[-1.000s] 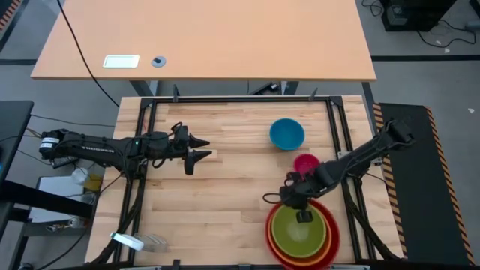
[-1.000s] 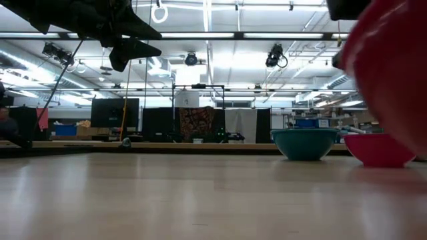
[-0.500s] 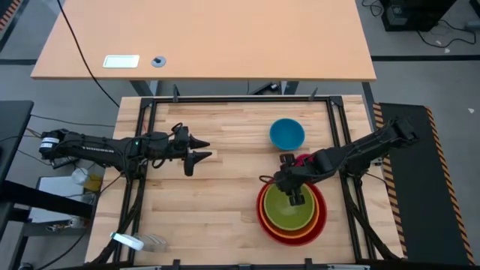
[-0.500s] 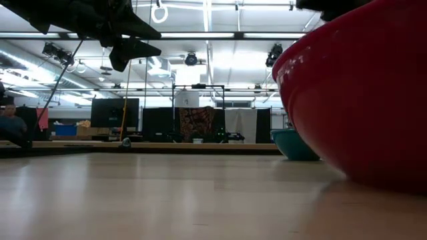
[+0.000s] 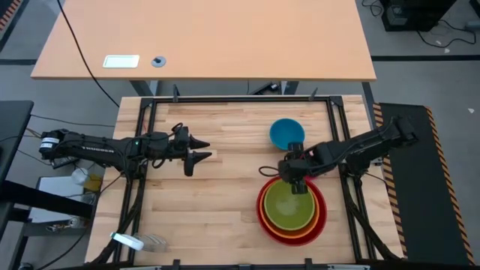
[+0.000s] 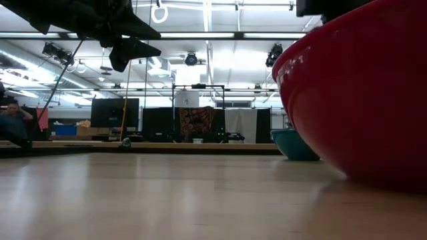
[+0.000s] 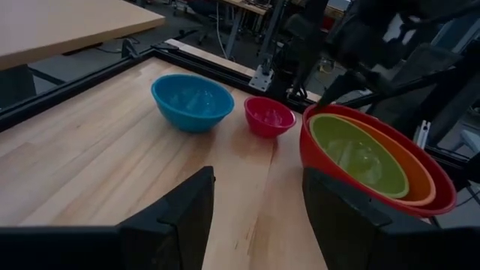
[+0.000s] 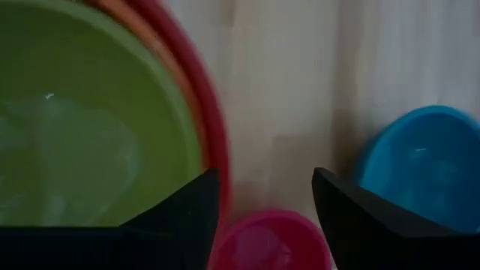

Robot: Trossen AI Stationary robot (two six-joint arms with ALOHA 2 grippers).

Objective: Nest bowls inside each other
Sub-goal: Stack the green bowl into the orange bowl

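Note:
The red bowl (image 5: 264, 214) stands at the near right of the table with the orange bowl (image 5: 316, 225) and the lime green bowl (image 5: 289, 210) nested inside it. The blue bowl (image 5: 286, 133) and the small pink bowl (image 7: 268, 116) stand apart on the wood beyond the stack; my right arm covers the pink one in the high view. My right gripper (image 5: 283, 178) hangs open, pointing steeply down, over the stack's far rim and the wood between stack and pink bowl (image 8: 270, 240), touching nothing. My left gripper (image 5: 196, 148) hovers open at the table's left middle.
A black metal frame (image 5: 225, 100) runs along the table's far and side edges. Bare wood (image 5: 210, 202) lies left of the stack. A second, lighter table (image 5: 202, 37) stands beyond the far edge. In the low view a person (image 6: 12, 123) sits far off at the left.
The nested stack has slid from the near right corner a little toward the far and left edges and settled flat. My right gripper has moved with it, then risen off its far rim toward the far edge, tipping more steeply down.

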